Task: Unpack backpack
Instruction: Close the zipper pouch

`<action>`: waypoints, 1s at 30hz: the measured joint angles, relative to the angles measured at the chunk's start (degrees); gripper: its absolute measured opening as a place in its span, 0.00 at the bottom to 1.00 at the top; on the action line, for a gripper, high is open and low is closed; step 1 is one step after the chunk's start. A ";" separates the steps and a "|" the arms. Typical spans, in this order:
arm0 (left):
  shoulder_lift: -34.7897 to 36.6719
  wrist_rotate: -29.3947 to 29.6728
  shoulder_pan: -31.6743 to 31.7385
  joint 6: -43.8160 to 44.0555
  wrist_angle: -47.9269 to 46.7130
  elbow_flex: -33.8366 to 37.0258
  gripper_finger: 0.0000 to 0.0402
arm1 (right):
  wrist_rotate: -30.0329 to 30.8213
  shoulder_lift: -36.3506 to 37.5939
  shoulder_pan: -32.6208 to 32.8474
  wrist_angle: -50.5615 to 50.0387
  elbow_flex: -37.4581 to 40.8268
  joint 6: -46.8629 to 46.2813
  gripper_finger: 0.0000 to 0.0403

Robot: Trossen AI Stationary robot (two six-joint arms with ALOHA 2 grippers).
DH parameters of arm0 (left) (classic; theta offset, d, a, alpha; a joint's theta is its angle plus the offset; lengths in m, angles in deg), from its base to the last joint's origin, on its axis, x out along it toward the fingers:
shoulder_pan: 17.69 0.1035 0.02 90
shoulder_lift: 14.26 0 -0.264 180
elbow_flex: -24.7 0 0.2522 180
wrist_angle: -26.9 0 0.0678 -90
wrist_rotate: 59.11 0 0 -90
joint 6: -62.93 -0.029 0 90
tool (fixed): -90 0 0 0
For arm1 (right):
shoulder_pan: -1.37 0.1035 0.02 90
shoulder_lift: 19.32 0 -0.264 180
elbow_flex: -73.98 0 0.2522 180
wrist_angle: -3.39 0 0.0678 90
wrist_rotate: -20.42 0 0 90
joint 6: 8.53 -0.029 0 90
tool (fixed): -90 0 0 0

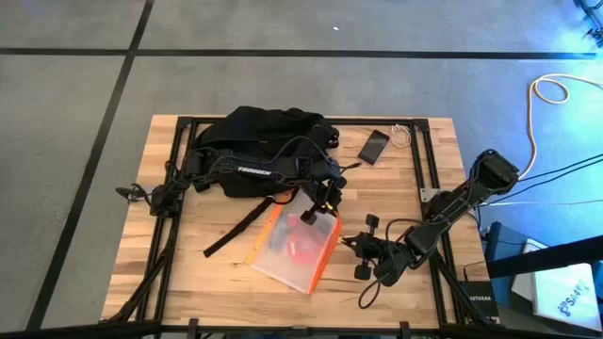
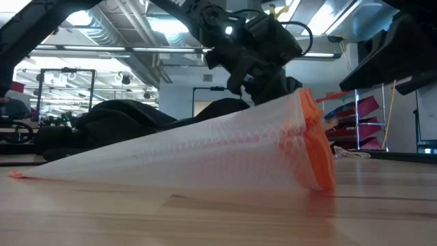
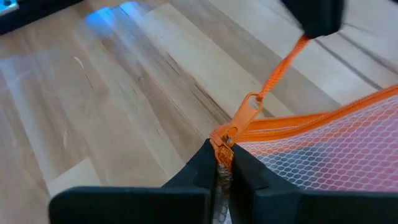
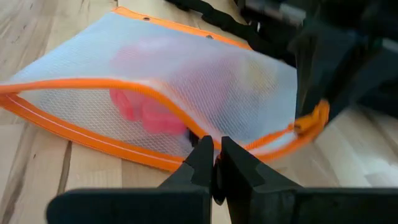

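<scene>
A pale wooden counter (image 1: 188, 273) on a grey floor carries everything, with a workshop room behind it; far to the left of my jaws, toward the back of the counter, the backpack (image 1: 259, 151) lies slumped, a loose strap (image 1: 236, 231) trailing from it toward the front; my left jaws (image 3: 222, 171) sit past it, pinched shut on the corner of the mesh pouch (image 1: 297, 243) right at the orange zipper pull (image 3: 245, 115), lifting that end so the pouch slopes down to the counter; red items (image 4: 146, 109) show through the mesh below and ahead of the right jaws; a phone (image 1: 373, 146) lies beyond my left jaws near the back edge, apart from the pouch; my right jaws (image 4: 214, 165) are closed on the end of the orange zipper-pull cord, hovering just beside the pouch's near orange edge.

I judge the pouch is out of the backpack and next needs setting clear. The risks: my left grip is on a thin corner of fabric, so a quick move could let it slip; pulling near the zipper pull might tug the zip open and spill the red items; my two jaws are near each other, so a careless move by either arm could make them collide or snag the mesh.
</scene>
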State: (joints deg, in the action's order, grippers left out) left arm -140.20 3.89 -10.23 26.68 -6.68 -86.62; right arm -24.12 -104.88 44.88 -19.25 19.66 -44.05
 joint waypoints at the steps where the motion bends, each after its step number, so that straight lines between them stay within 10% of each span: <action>1: 0.17 0.02 0.02 -0.09 -0.08 0.00 0.00 | 0.02 0.00 0.08 -0.63 0.00 -0.98 0.00; 30: 13.67 1.37 0.68 -2.13 -17.05 0.13 0.00 | 11.26 -4.93 0.22 13.26 -0.19 0.64 0.00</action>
State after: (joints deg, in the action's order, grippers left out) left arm -126.54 5.26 -9.55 24.55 -23.74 -86.49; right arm -12.86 -109.81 45.10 -5.99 19.48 -43.41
